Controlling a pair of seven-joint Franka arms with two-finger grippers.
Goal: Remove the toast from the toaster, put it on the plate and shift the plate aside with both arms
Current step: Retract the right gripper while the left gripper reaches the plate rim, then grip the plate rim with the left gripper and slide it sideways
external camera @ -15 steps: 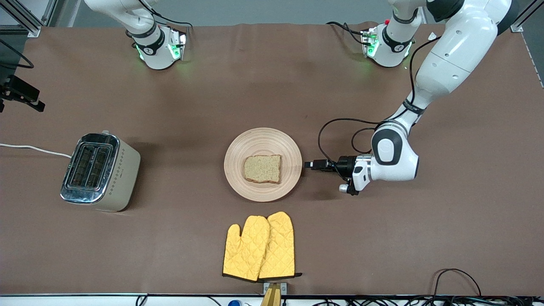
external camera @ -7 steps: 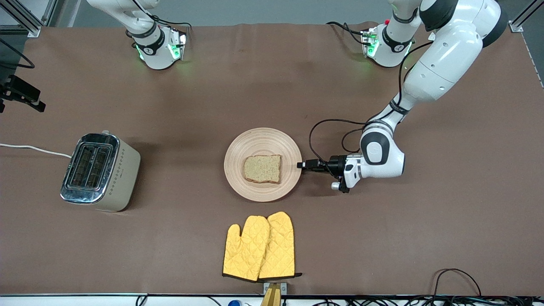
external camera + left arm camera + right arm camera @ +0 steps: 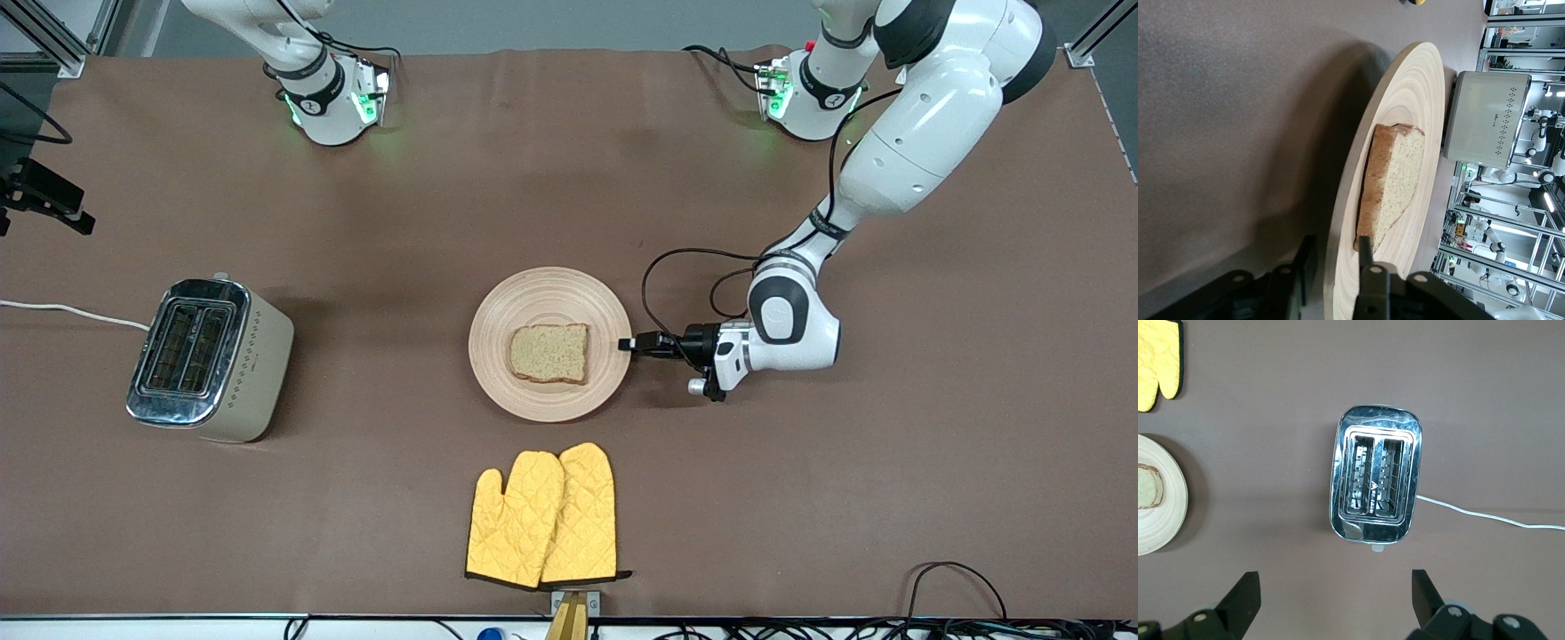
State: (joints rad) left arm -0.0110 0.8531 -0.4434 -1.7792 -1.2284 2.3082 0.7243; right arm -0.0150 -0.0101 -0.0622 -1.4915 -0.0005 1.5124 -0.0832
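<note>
The round wooden plate lies mid-table with the toast flat on it. My left gripper is low at the plate's rim on the side toward the left arm's end. In the left wrist view its open gripper straddles the rim of the plate, one finger under the edge and one over the wood, close to the toast. My right gripper is open and empty, high over the toaster. It is at the left edge of the front view.
The toaster stands toward the right arm's end with its white cord running off the table. A pair of yellow mitts lies nearer the front camera than the plate. The left arm's black cables loop above the table by its wrist.
My left gripper has slid toward the plate and its fingers now reach the rim. The plate, the toast and the right arm have not moved.
</note>
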